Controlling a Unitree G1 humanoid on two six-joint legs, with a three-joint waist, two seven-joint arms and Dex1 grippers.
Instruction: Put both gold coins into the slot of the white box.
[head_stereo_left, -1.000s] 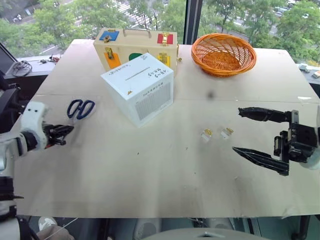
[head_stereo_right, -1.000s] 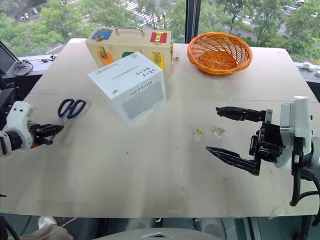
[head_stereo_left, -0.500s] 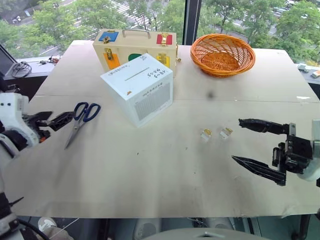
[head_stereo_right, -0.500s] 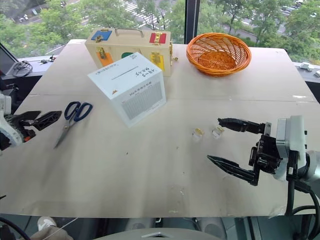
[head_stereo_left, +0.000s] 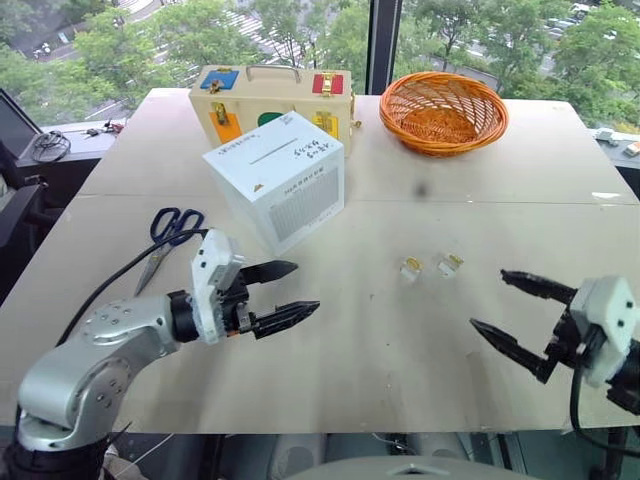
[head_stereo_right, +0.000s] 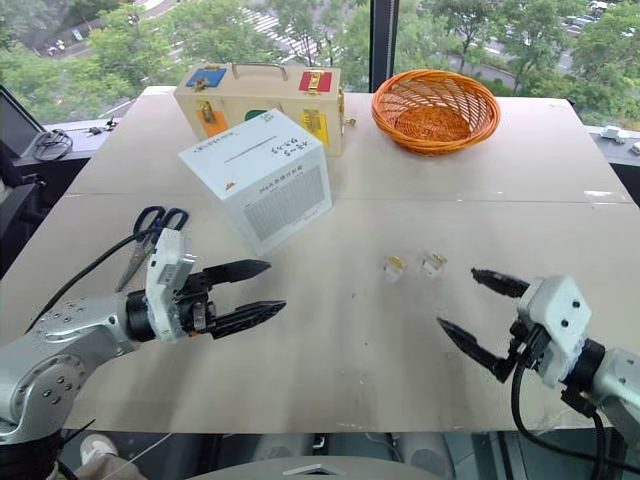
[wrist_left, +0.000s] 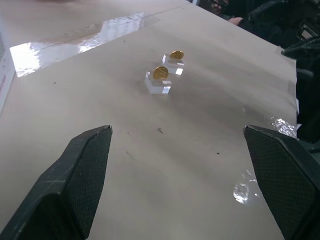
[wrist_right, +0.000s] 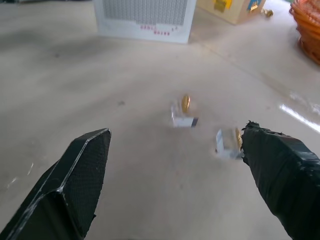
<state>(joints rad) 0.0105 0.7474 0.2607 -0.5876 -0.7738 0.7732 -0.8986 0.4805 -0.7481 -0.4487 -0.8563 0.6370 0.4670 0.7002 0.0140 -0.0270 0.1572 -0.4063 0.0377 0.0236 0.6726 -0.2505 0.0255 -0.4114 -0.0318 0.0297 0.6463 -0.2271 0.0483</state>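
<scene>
A: While spread wide and holding nothing, left pincer (head_stereo_left: 283, 291) over the desk (head_stereo_left: 330, 370), in front of the white box (head_stereo_left: 275, 177) and pointing toward the two gold coins (head_stereo_left: 414, 263).

B: Where standing, those coins?

A: On edge, each in a small clear holder (wrist_left: 159, 86), side by side near mid-desk, between the two pincers; nearer coin (wrist_left: 160, 73) and farther coin (wrist_left: 176, 54) just apart, touched by neither pincer.

B: And the right pincer (head_stereo_left: 518, 310)?

A: Likewise spread wide and empty, low over the desk, just beside the right-hand coin (head_stereo_left: 455, 261); one black fingertip (wrist_right: 272, 155) close to that coin's holder, contact impossible to tell.

B: Position of the slot (head_stereo_left: 273, 151)?

A: Across the top face of the white box, beside black handwriting; nothing in it. Behind the box, a cream wooden case (head_stereo_left: 272, 97); to its right, an orange wicker basket (head_stereo_left: 443, 108); blue-handled scissors (head_stereo_left: 170, 231) lying left of the box.
</scene>
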